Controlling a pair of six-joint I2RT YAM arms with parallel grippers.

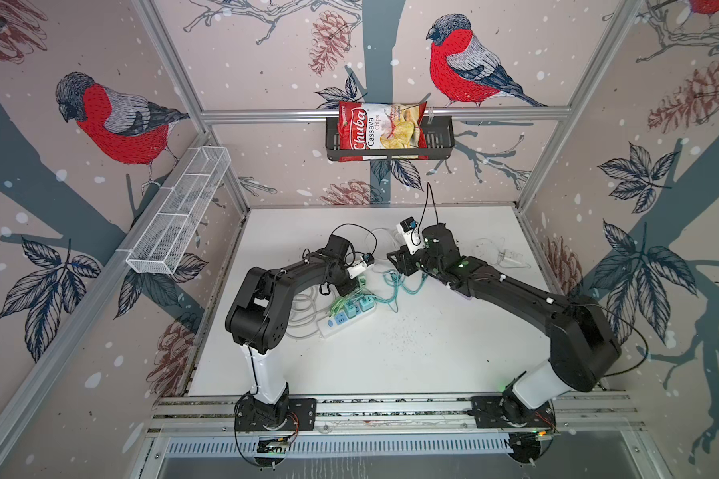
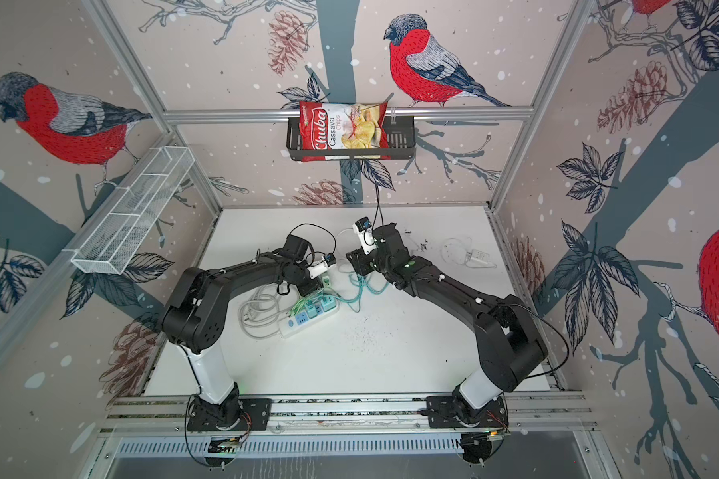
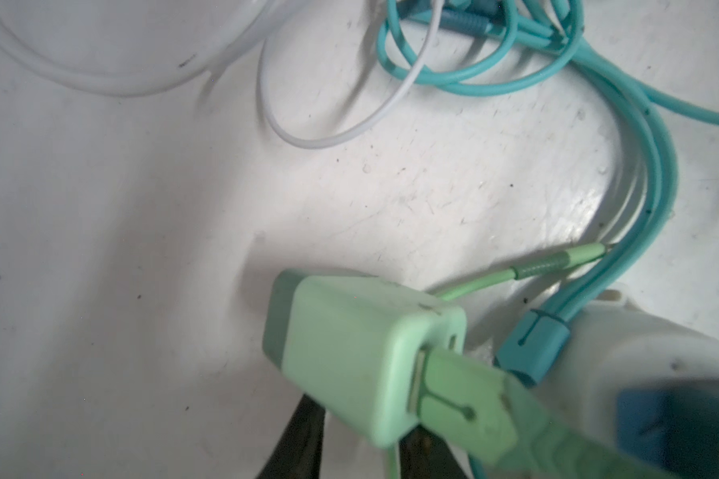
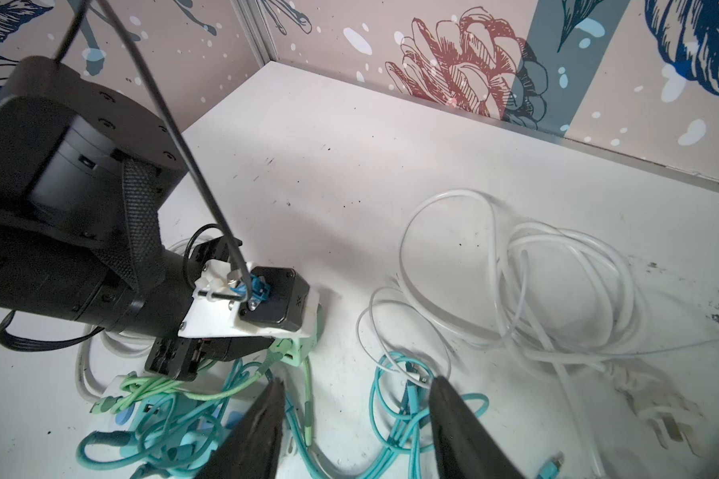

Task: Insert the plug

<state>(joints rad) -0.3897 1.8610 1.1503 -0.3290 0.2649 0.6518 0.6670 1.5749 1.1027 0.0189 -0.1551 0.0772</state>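
Note:
In the left wrist view a light green plug [image 3: 349, 352] with a green cable stuck into its end sits in front of my left gripper's [image 3: 362, 419] black fingers. Next to the plug lies the white power strip [image 3: 640, 352] with a blue socket. In both top views the left gripper [image 1: 360, 284] [image 2: 326, 282] hangs over the strip's [image 1: 341, 319] [image 2: 304, 321] far end, where teal plugs stand in it. My right gripper [image 4: 358, 398] [image 1: 394, 258] stands open over a tangle of teal cables [image 4: 403, 398], holding nothing.
A coil of white cable [image 4: 557, 282] with a white plug [image 4: 661, 419] lies behind the teal cables. The strip's grey cord [image 1: 304, 311] loops by the left arm. On the back wall hangs a black basket [image 1: 441, 137] with a chips bag. A white mesh basket [image 1: 179, 211] hangs left.

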